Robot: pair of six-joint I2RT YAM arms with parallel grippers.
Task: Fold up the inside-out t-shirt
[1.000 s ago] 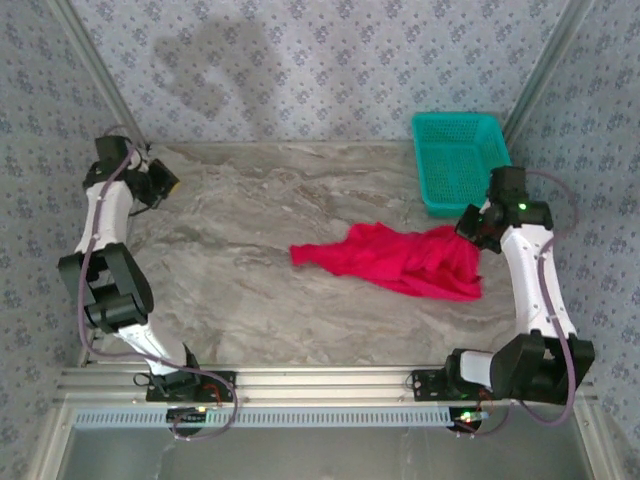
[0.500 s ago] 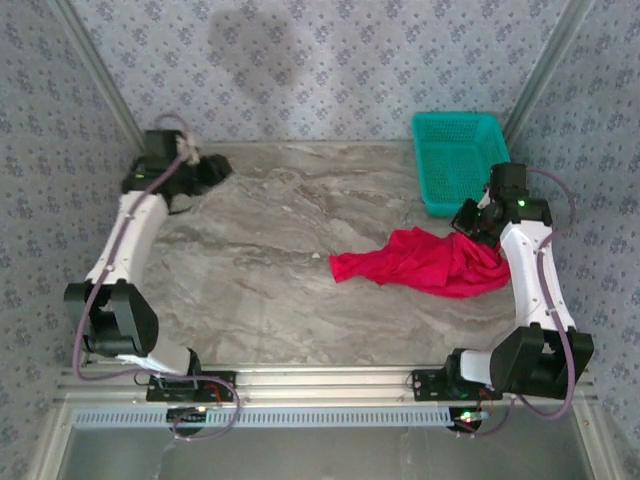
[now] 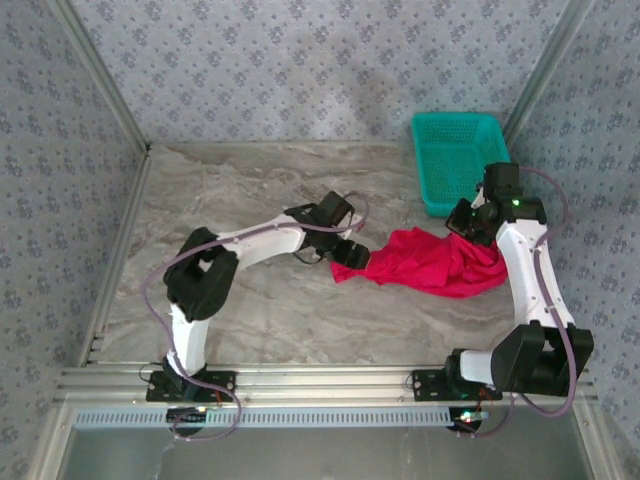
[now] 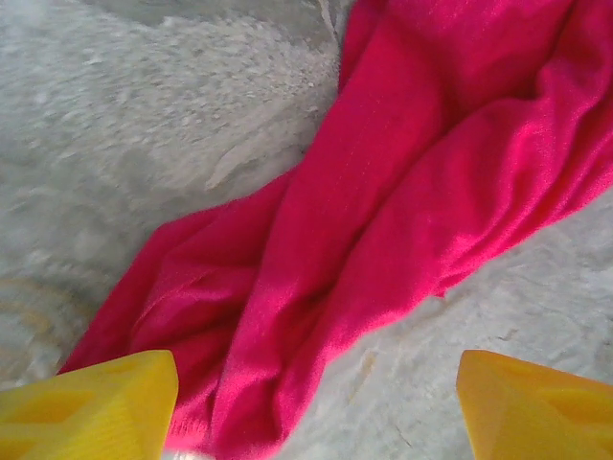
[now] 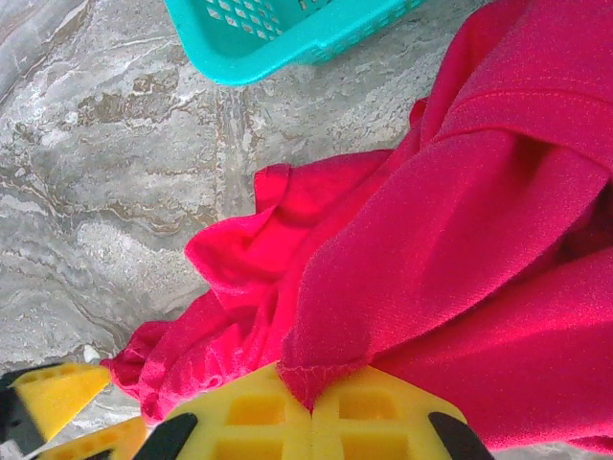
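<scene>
The left gripper (image 4: 316, 407) stands spread wide, the bunched end of the inside-out t-shirt (image 4: 383, 192) lying just ahead of it; the right gripper (image 5: 311, 407) pinches a hem (cloth heaped right above it), with the teal basket (image 5: 287, 43) farther ahead

Crumpled red t-shirt (image 3: 430, 265), teal basket (image 3: 458, 160) beyond

I see the red t-shirt (image 3: 430, 262) crumpled, hem pinched in my right jaws, other end before my spread left jaws.
</scene>
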